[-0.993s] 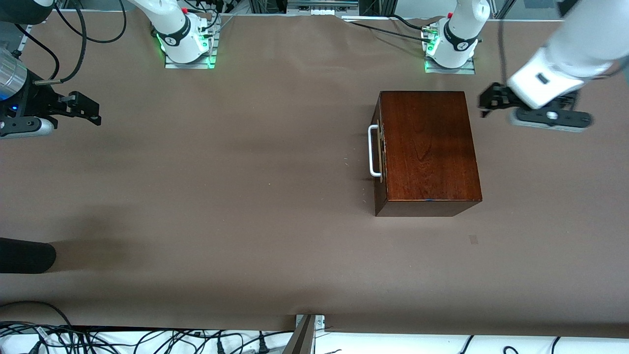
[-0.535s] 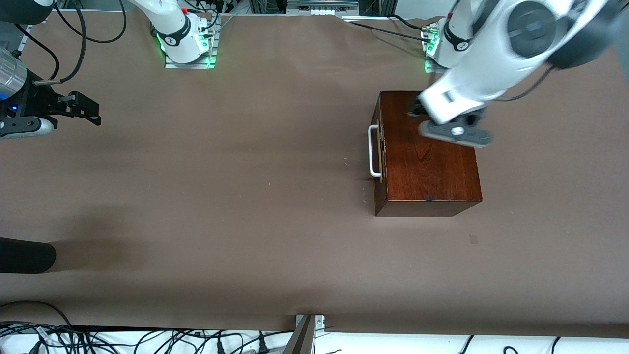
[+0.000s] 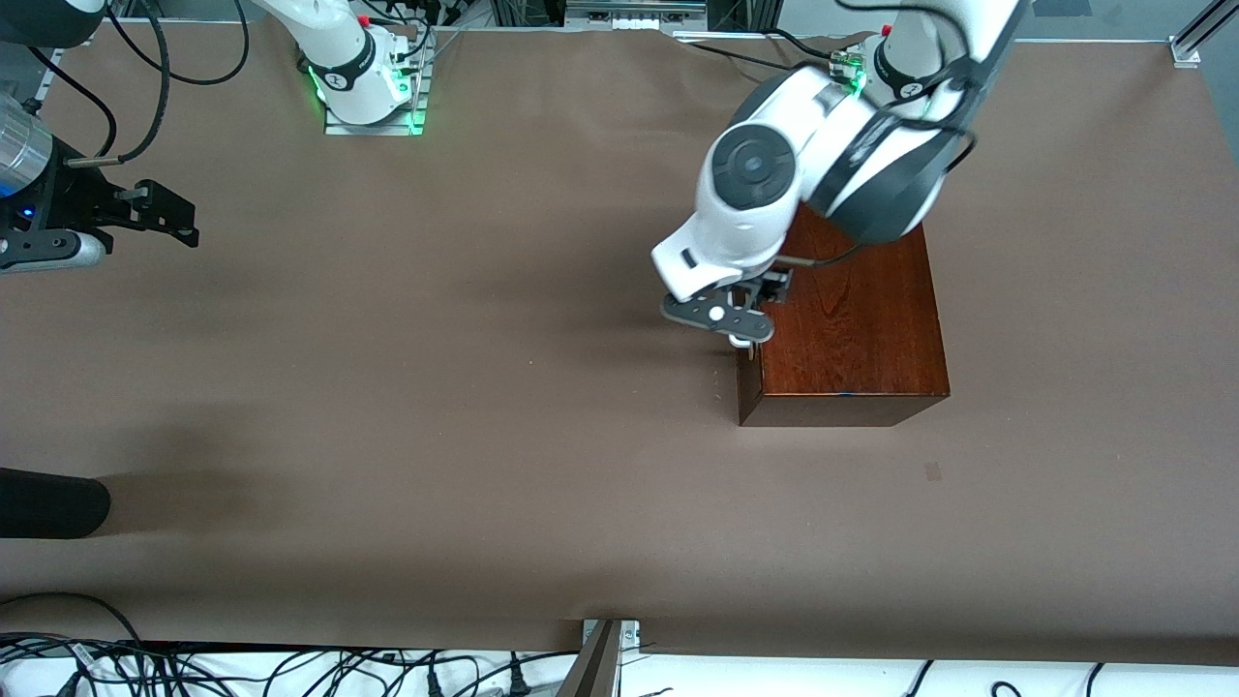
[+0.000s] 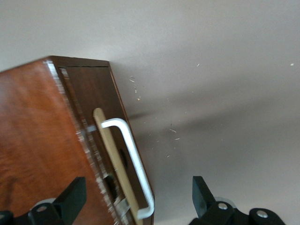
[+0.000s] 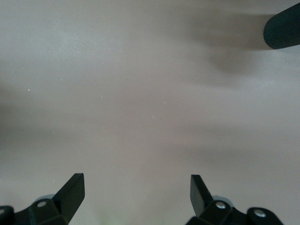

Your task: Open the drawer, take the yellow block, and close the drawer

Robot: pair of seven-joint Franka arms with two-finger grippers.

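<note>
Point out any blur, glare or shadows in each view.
Front view: sharp; green glow at both bases, soft shadows across the table. Left wrist view: motion smear along the box edge beside the handle. Right wrist view: soft, streaky shadows on bare table.

One wooden box (image 3: pixel 852 339), one drawer (image 4: pixel 101 122), two arms.

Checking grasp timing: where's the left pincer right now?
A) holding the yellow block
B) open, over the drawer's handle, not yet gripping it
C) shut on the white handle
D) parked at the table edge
B: in the left wrist view the left pincer has its fingers spread wide with the white handle of the shut drawer showing between them, untouched; the front view puts it above that handle end of the box.
</note>
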